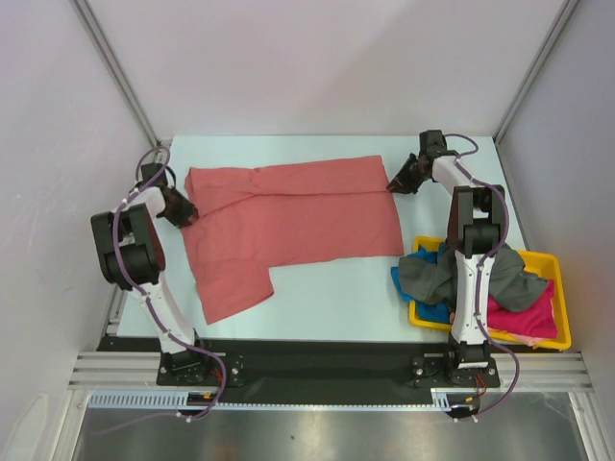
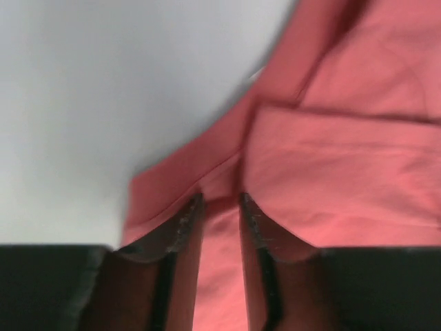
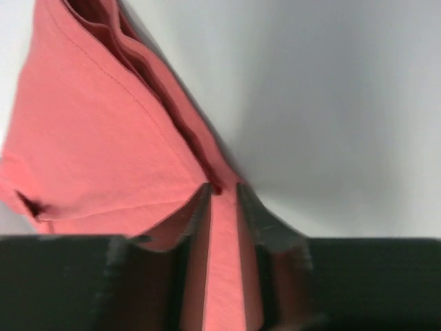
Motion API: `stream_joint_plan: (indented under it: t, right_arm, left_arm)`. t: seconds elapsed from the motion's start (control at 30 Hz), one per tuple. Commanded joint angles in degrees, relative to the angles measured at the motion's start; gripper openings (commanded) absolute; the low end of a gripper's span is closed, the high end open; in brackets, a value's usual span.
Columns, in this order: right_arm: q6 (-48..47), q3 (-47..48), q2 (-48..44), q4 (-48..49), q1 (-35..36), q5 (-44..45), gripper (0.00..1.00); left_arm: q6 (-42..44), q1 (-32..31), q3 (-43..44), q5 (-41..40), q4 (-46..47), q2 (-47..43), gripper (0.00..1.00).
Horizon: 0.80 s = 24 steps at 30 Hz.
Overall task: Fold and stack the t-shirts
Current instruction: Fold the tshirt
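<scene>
On the worktop (image 1: 327,298), one salmon-red t-shirt (image 1: 288,216) lies spread between the two arms. Its upper part is folded over along a crease and one sleeve points toward the near edge. At the shirt's left edge sits the left end effector (image 1: 190,213). In the left wrist view its two fingers (image 2: 182,227) stand narrowly apart, with salmon cloth showing in the gap. At the far right corner of the shirt sits the right end effector (image 1: 396,184). Its two fingers (image 3: 193,214) are likewise parted a little, over a thin point of layered cloth. Neither pair is pressed together.

Near the right arm's base stands one yellow tray (image 1: 562,288) holding three more t-shirts in a loose heap. The dark grey t-shirt (image 1: 432,274) drapes over the tray's left rim. The bright blue t-shirt (image 1: 399,280) peeks out beneath the grey one. The magenta-pink t-shirt (image 1: 528,312) fills the right side. That makes four t-shirts, and none of them is neatly stacked.
</scene>
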Motion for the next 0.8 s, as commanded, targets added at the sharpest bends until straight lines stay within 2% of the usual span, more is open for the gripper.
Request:
stream_joint_plan:
  t: [0.0, 0.03, 0.07, 0.1, 0.17, 0.2, 0.23, 0.33, 0.47, 0.63, 0.77]
  right_arm:
    - [-4.7, 4.7, -3.1, -4.7, 0.2, 4.4, 0.29]
    - [-5.5, 5.5, -3.4, -5.8, 0.2, 5.0, 0.31]
    - [-7.8, 8.0, -3.5, -6.8, 0.6, 5.9, 0.34]
    - [-8.9, 9.1, -3.3, -7.6, 0.8, 7.7, 0.42]
    - [-11.1, 11.3, -2.8, -7.9, 1.3, 8.0, 0.48]
    - [-12.1, 12.1, -2.2, -6.2, 1.3, 6.6, 0.55]
    - [-12.2, 12.6, -1.7, -5.0, 1.2, 5.2, 0.56]
    - [-14.6, 16.2, 1.7, -2.1, 1.3, 1.0, 0.59]
    - [-17.5, 23.0, 7.1, -1.0, 1.5, -1.4, 0.65]
    - [-16.9, 24.9, 11.0, 4.9, 1.1, -4.8, 0.76]
    - [-16.7, 27.5, 14.4, 6.1, 1.0, -6.2, 0.77]
  left_arm:
    - [-5.7, 0.4, -3.4, -8.5, -5.7, -7.5, 0.42]
    - [-6.1, 0.4, -3.9, -9.6, -5.6, -8.3, 0.5]
    - [-6.0, 0.4, -4.0, -10.3, -5.4, -9.2, 0.53]
    - [-5.6, 0.4, -3.5, -11.2, -4.6, -9.9, 0.55]
    - [-3.8, 0.4, -0.4, -11.8, -3.8, -10.4, 0.61]
    - [-2.6, 0.5, 1.0, -9.3, -1.6, -9.9, 0.65]
    - [-1.3, 0.7, 2.5, -7.2, 0.0, -7.8, 0.69]
    - [3.2, 0.9, 11.8, 1.6, 2.5, -0.8, 0.72]
    - [7.3, 0.8, 27.0, 5.9, 0.5, 10.1, 0.74]
    - [10.3, 0.9, 36.4, 8.0, -1.7, 18.4, 0.74]
    - [11.3, 0.9, 40.4, 12.0, -1.3, 22.1, 0.74]
